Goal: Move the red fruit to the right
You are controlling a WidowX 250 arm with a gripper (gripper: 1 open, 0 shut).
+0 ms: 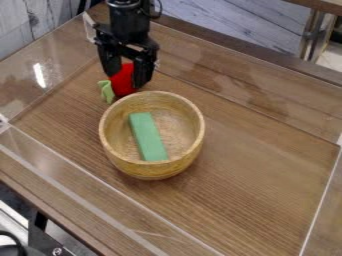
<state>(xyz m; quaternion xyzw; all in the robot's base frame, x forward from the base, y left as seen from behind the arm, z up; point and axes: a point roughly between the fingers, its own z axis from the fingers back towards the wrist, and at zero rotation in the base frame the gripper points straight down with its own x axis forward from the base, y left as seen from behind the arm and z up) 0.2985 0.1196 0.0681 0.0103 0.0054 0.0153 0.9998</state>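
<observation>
The red fruit (123, 79), small and bright red with a green leafy end (106, 91), lies on the wooden table just behind the left rim of the wooden bowl. My black gripper (124, 72) points straight down over it, open, with one finger on each side of the fruit. The fingers partly hide the fruit, and I cannot tell whether they touch it.
A round wooden bowl (186, 157) sits mid-table with a flat green block (147, 136) inside. Clear plastic walls (40, 95) border the table on the left and front. Bare tabletop (261, 110) stretches to the right of the bowl.
</observation>
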